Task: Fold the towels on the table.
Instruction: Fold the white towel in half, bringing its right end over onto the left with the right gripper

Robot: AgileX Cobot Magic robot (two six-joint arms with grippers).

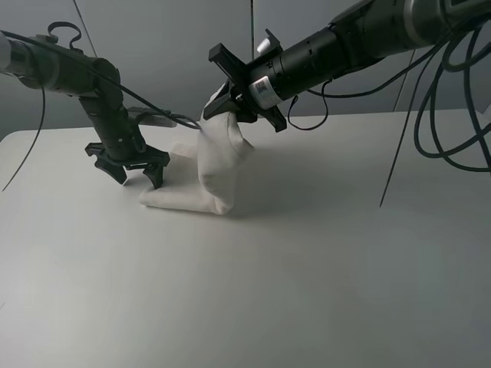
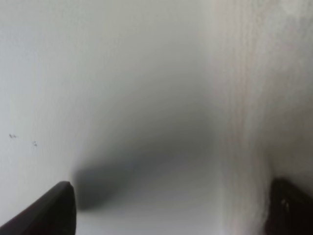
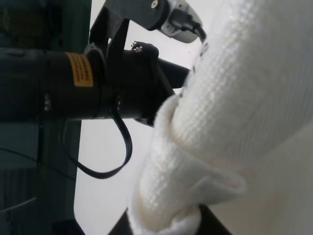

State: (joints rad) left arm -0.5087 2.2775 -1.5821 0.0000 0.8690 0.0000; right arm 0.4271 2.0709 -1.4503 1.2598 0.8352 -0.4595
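Observation:
The white towel (image 1: pixel 205 175) is partly raised from the table (image 1: pixel 253 284): one end is drawn up into a bunched column, and the rest lies flat at its foot. My right gripper (image 1: pixel 220 110) is shut on the top of that column, well above the tabletop. In the right wrist view the towel (image 3: pixel 234 98) fills much of the right half of the picture and hides most of the right gripper (image 3: pixel 166 226). My left gripper (image 1: pixel 138 175) stands open just left of the towel's low edge, fingertips close to the table. The left wrist view shows its fingertips (image 2: pixel 54 210) wide apart over bare table (image 2: pixel 98 73), with the towel (image 2: pixel 274 98) beside one of them.
Black cables (image 1: pixel 449 100) hang from the right arm at the far right, above the table's back edge. A cable loop (image 1: pixel 165 116) runs from the left arm towards the towel. The left arm (image 3: pixel 73 83) fills part of the right wrist view.

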